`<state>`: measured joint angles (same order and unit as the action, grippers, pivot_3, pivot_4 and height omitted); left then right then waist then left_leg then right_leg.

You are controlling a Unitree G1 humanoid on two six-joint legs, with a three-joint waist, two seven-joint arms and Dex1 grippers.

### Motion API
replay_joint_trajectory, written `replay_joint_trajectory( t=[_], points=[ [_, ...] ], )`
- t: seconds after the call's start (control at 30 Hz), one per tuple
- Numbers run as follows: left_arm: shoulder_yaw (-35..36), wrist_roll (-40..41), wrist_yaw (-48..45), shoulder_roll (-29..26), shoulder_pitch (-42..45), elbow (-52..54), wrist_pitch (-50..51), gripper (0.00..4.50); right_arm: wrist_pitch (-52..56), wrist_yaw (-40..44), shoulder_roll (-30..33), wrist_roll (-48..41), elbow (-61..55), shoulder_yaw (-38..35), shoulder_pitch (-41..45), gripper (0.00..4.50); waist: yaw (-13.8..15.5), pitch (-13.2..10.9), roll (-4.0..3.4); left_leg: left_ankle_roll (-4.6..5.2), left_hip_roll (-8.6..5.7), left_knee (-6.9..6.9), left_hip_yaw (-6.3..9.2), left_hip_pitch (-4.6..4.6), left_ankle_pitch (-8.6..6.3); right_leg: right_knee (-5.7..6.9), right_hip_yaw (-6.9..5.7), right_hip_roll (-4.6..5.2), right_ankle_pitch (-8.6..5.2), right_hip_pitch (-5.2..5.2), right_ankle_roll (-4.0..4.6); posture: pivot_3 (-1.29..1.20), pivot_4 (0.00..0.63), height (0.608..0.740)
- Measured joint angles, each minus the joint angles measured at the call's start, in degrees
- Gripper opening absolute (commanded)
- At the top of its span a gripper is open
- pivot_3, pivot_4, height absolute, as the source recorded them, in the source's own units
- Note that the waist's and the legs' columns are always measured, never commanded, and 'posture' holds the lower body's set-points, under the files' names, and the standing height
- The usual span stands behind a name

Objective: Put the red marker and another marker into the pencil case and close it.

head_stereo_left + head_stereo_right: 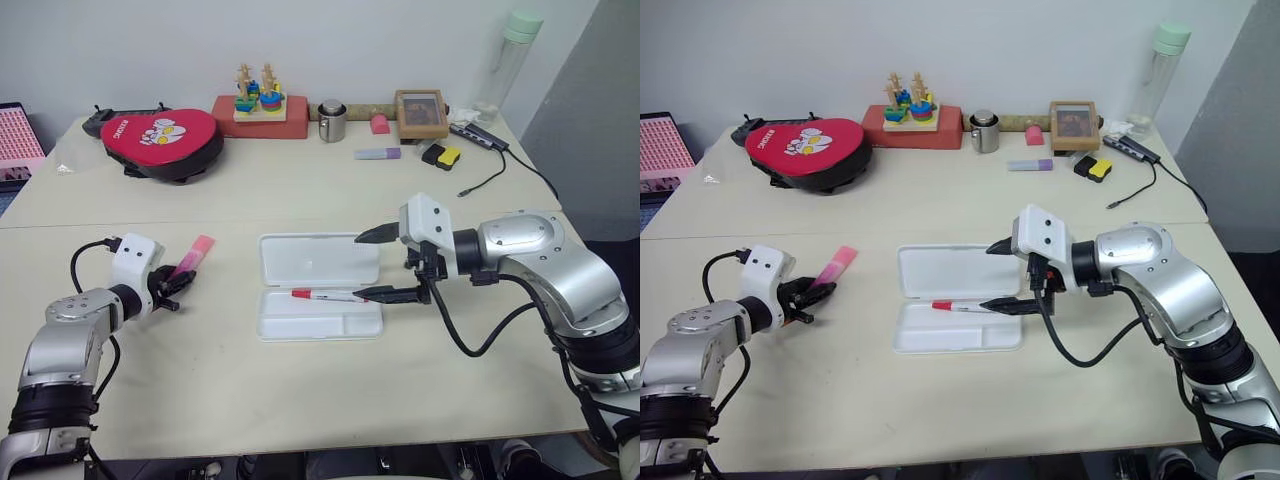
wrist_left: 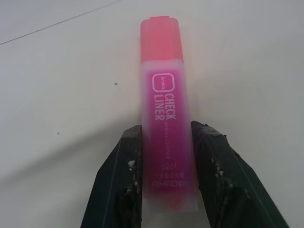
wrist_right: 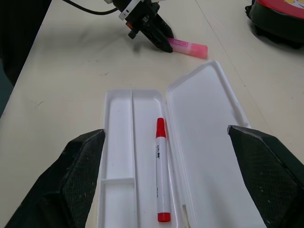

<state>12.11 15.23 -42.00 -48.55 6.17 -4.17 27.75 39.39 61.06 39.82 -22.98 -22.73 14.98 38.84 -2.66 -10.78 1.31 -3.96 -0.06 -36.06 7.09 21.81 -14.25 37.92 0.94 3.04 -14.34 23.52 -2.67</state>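
- Head views: left claw (image 1: pixel 182 279) clamped on pink highlighter (image 1: pixel 196 252), left of open pencil case (image 1: pixel 318 262) on surface (image 1: pixel 300 390); right claw (image 1: pixel 378 265) spread wide, empty, over case's right end.
- Left wrist view: fingers (image 2: pixel 122 180) pinching highlighter barrel.
- Right wrist view: red marker (image 3: pixel 161 170) lying in case tray.

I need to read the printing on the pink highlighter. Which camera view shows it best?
The left wrist view: the pink highlighter sits close up between the left gripper's fingers, label legible. Both eye views and the right wrist view show it small, label unreadable.
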Motion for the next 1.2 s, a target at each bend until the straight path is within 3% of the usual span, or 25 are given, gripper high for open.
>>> replay_joint_trajectory(
  t=[0.23,0.4,0.57,0.67,0.8,1.2],
  points=[
    [2.2,-0.98,-12.53,-8.5,-14.44,12.06,-10.92,1.18,-0.49,0.11,0.72,1.09,0.47,-0.02,-0.22,4.3,0.09,-0.07,-0.12,0.0,-0.02,0.02,-0.02,0.06,0.0,-0.08,0.0,0.03,-0.04,0.03,0.03,0.0,0.15,0.74],
    [4.15,0.46,-18.26,-11.67,-16.56,16.94,-11.14,1.18,-0.49,0.19,0.74,1.12,0.43,-0.03,-0.21,4.3,0.71,-0.07,-0.12,0.01,-0.03,-0.01,-0.02,0.02,0.0,-0.03,-0.01,0.02,-0.16,-0.01,-0.2,0.0,0.15,0.74],
    [1.88,0.96,-18.59,-10.75,-10.2,18.08,-10.43,1.18,-0.82,0.21,0.82,1.44,0.45,-0.03,-0.26,4.3,0.96,-0.06,-0.11,0.02,-0.04,-0.03,0.0,0.02,0.01,-0.03,-0.04,0.01,-0.15,-0.06,-0.23,0.0,0.15,0.74],
    [-7.32,-3.42,-18.4,-9.36,-2.04,17.78,-11.96,1.18,-1.09,0.16,0.48,1.49,0.45,0.04,-0.44,4.3,0.89,-0.07,-0.13,0.02,-0.08,-0.04,-0.02,0.01,0.01,-0.05,0.01,0.01,-0.09,-0.1,-0.2,0.0,0.15,0.74],
    [-13.13,-4.15,-20.1,-7.19,3.11,16.58,-12.36,1.18,-1.31,0.15,0.66,1.52,0.46,0.01,-0.71,4.3,0.46,-0.07,-0.12,0.02,-0.02,-0.01,-0.03,0.05,0.0,-0.03,0.0,-0.03,-0.01,0.0,-0.07,0.0,0.15,0.74],
    [-19.61,-3.89,-25.6,-3.79,8.14,14.9,-13.03,1.18,-1.3,-0.18,1.2,1.55,0.41,-0.02,-1.74,4.3,0.42,-0.07,-0.12,0.03,-0.04,-0.04,0.01,0.03,0.0,0.05,-0.01,-0.03,-0.11,-0.01,-0.22,0.0,0.15,0.74]
  ],
)
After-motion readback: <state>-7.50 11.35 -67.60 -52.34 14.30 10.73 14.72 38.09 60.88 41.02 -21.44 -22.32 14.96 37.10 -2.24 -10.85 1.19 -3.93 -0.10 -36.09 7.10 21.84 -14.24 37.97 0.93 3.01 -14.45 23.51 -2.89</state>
